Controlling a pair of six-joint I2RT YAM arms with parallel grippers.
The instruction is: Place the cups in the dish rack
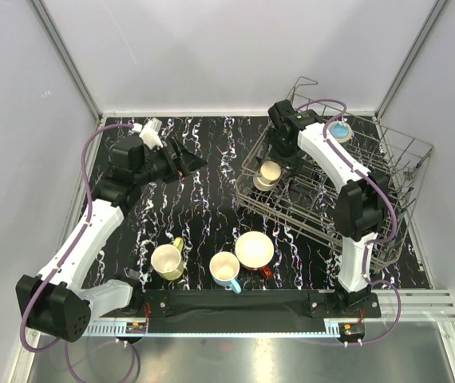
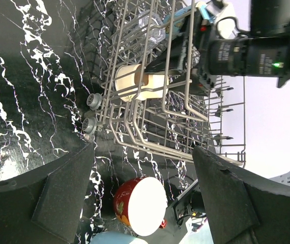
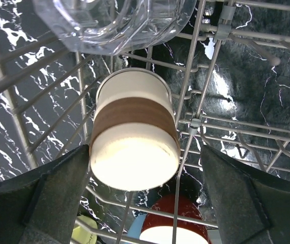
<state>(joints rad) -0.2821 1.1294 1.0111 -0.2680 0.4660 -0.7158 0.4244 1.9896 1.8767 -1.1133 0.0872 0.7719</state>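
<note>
The dish rack (image 1: 387,171) stands at the right. A cream-brown cup (image 1: 269,173) lies in its near-left corner, a teal cup (image 1: 340,132) sits at its back, and a clear tumbler (image 3: 114,20) is beside the cream-brown cup (image 3: 135,137). My right gripper (image 1: 275,158) is open inside the rack, its fingers on either side of the cream-brown cup, the left finger (image 3: 58,188) close against it. On the table stand a yellow-green cup (image 1: 168,261), a light-blue cup (image 1: 226,270) and a wide red mug (image 1: 255,250). My left gripper (image 1: 183,159) is open and empty, above the table left of the rack.
Walls enclose the table on three sides. The rack's wire side (image 2: 185,101) and two small wheels (image 2: 93,101) face my left gripper (image 2: 142,150). The red mug (image 2: 141,206) sits below the rack in that view. The right arm (image 2: 252,51) reaches over the rack.
</note>
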